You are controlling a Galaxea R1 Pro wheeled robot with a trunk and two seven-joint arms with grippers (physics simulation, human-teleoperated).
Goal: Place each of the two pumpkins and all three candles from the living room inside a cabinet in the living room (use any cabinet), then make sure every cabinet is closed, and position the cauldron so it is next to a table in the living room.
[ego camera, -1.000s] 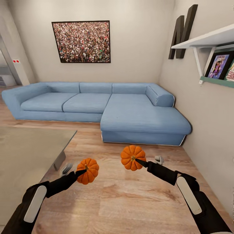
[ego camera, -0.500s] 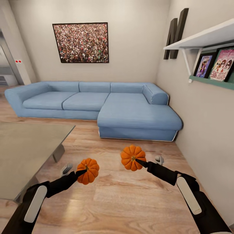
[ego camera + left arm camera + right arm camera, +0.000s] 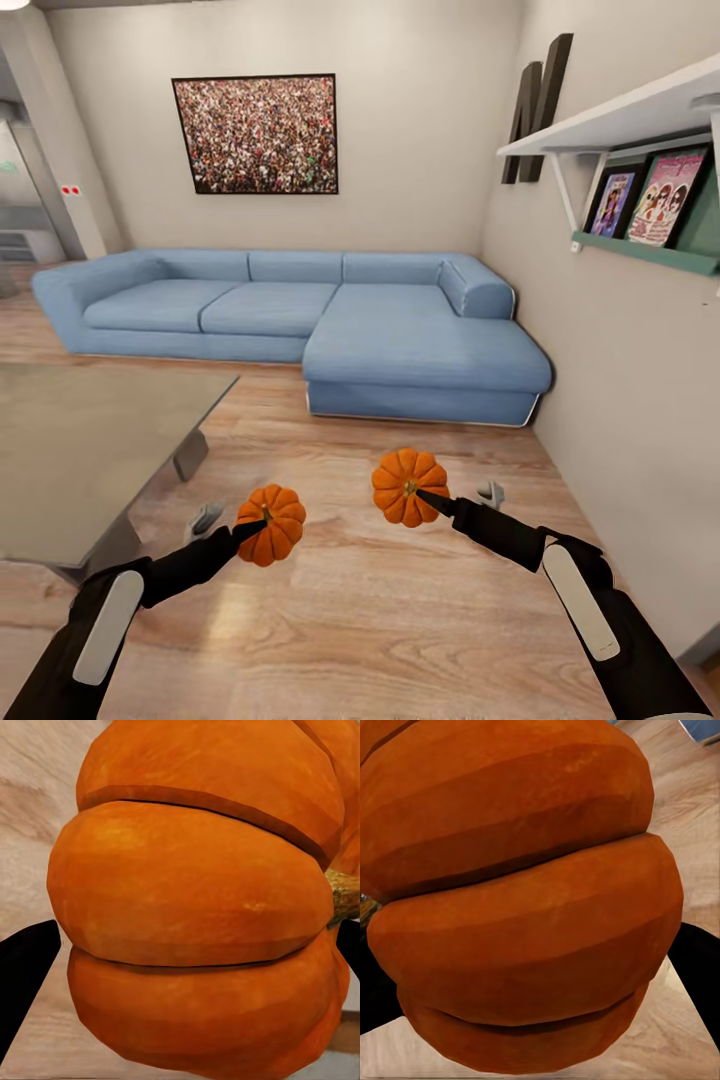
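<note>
I hold two ribbed orange pumpkins above the wood floor, one in each gripper. My left gripper (image 3: pixel 258 527) is shut on the left pumpkin (image 3: pixel 276 520), which looms close in the left wrist view (image 3: pixel 195 907) between black fingers (image 3: pixel 22 975). My right gripper (image 3: pixel 422 493) is shut on the right pumpkin (image 3: pixel 400 480), which sits a little higher and farther forward. The right wrist view has this pumpkin (image 3: pixel 517 907) pressed up close, a black finger (image 3: pixel 697 967) at its side. A low grey table (image 3: pixel 90 440) stands left of my left arm.
A blue corner sofa (image 3: pixel 400 340) runs along the far wall, under a framed crowd picture (image 3: pixel 258 134). On the right wall, close by, is a white shelf (image 3: pixel 620 115) with a green ledge of pictures (image 3: pixel 650 250) under it. Bare wood floor (image 3: pixel 360 610) lies between table and wall.
The whole view has shifted: the sofa looks farther off and more of the table shows, so the camera has moved. Both arms and pumpkins keep their places in the picture.
</note>
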